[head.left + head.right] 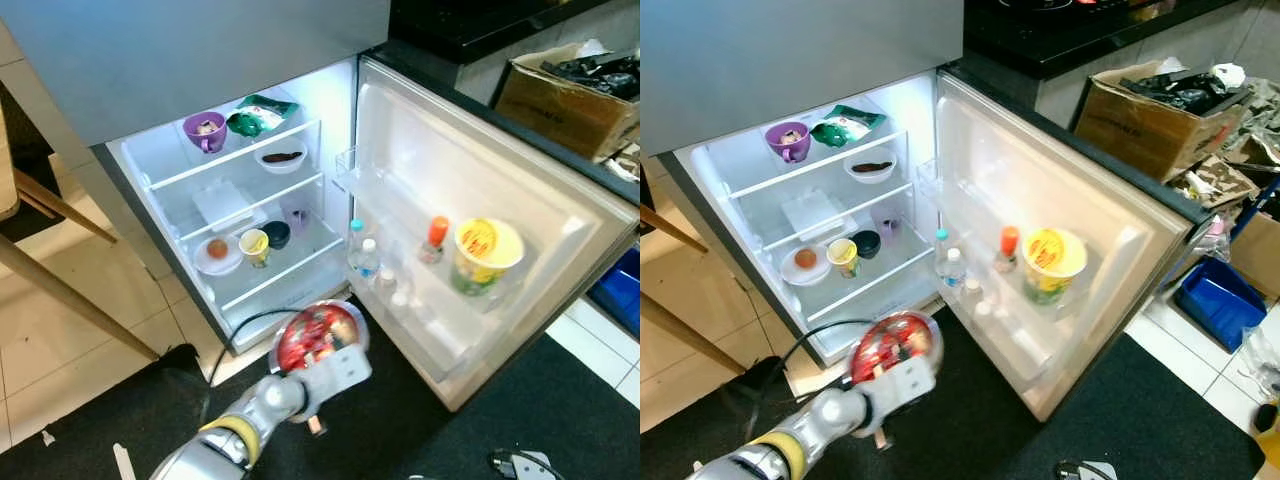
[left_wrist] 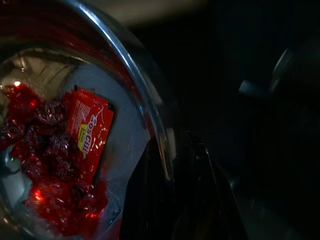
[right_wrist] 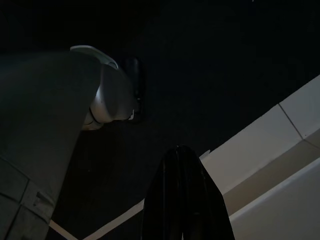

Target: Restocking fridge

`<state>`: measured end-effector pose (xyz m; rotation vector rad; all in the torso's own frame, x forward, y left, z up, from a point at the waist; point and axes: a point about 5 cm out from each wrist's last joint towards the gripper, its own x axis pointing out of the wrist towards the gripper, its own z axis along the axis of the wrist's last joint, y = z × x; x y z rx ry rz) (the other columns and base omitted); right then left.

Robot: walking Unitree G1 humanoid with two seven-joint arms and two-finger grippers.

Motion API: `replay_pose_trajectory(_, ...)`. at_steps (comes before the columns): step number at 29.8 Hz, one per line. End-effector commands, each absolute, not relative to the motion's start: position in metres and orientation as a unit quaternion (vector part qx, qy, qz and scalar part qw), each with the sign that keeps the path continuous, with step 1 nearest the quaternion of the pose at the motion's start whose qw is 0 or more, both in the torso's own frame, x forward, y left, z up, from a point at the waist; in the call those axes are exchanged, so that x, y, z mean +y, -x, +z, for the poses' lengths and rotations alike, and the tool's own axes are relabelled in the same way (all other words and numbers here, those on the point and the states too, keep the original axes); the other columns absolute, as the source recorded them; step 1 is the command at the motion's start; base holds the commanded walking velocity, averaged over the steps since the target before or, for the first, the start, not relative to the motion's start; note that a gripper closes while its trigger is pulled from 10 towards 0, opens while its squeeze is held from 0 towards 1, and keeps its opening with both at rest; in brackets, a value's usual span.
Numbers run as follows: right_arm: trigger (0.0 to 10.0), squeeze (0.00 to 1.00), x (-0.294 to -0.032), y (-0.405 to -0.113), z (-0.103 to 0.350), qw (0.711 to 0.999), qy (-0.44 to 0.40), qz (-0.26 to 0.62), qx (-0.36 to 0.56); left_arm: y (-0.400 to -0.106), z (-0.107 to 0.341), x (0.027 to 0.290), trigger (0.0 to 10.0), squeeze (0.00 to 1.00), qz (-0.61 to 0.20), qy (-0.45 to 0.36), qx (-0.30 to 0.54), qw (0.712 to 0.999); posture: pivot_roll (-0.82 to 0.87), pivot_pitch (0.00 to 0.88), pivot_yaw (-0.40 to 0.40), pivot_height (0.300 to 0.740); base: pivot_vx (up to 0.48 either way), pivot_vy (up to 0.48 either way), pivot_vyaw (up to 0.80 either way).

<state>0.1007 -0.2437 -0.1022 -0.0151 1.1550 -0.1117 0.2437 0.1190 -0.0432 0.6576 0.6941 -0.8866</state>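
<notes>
One steel bowl [image 1: 318,335] (red sweets inside) gripped by left fingers [image 2: 150,200], right fingers [image 3: 185,200] closed, three door bottles [image 1: 368,258].

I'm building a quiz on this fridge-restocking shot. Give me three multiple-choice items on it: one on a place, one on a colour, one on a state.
1. Where is the yellow-lidded tub?
A. on the fridge door shelf
B. on the top inner shelf
C. on the floor mat

2. What colour is the mug on the top shelf?
A. green
B. purple
C. white

3. What is the left gripper doing?
A. hanging open
B. gripping the door handle
C. holding a steel bowl of red sweets

Answers:
1 A: the tub sits in the open fridge door, beside small bottles.
2 B: the mug reads purple, next to a green packet.
3 C: the left wrist view shows the bowl's rim between the fingers.
</notes>
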Motion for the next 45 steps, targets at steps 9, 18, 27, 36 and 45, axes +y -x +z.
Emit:
replay_pose_trajectory(9, 10.0, 0.00, -0.243, -0.110, -0.099, 0.856, -0.030, -0.059, 0.513, -0.189, -0.080, 0.188, 10.0, 0.00, -0.220, -0.260, 0.455, 0.823, -0.05, 0.046, 0.044, 0.740, 0.000, 0.000, 0.00)
replay_pose_trajectory(18, 10.0, 0.00, -0.246, -0.115, -0.097, 0.854, 0.004, -0.044, 0.518, -0.131, -0.101, 0.216, 10.0, 0.00, -0.130, -0.211, 0.543, 0.802, -0.05, 0.023, 0.030, 0.740, 0.000, 0.000, 0.77)
replay_pose_trajectory(27, 10.0, 0.00, -0.251, -0.129, -0.092, 0.855, 0.042, -0.024, 0.516, -0.122, -0.104, 0.213, 10.0, 0.00, -0.103, -0.201, 0.554, 0.801, -0.03, 0.010, 0.004, 0.740, 0.000, 0.000, 0.77)
replay_pose_trajectory(36, 10.0, 0.00, -0.250, -0.135, -0.090, 0.858, 0.052, -0.017, 0.511, -0.137, -0.101, 0.206, 10.0, 0.00, -0.104, -0.201, 0.539, 0.811, -0.05, 0.000, 0.010, 0.740, 0.000, 0.000, 0.76)
replay_pose_trajectory(45, 10.0, 0.00, -0.254, -0.133, -0.089, 0.857, 0.055, -0.020, 0.512, -0.134, -0.102, 0.205, 10.0, 0.00, -0.110, -0.205, 0.546, 0.805, -0.07, 0.000, 0.012, 0.740, 0.000, 0.000, 0.76)
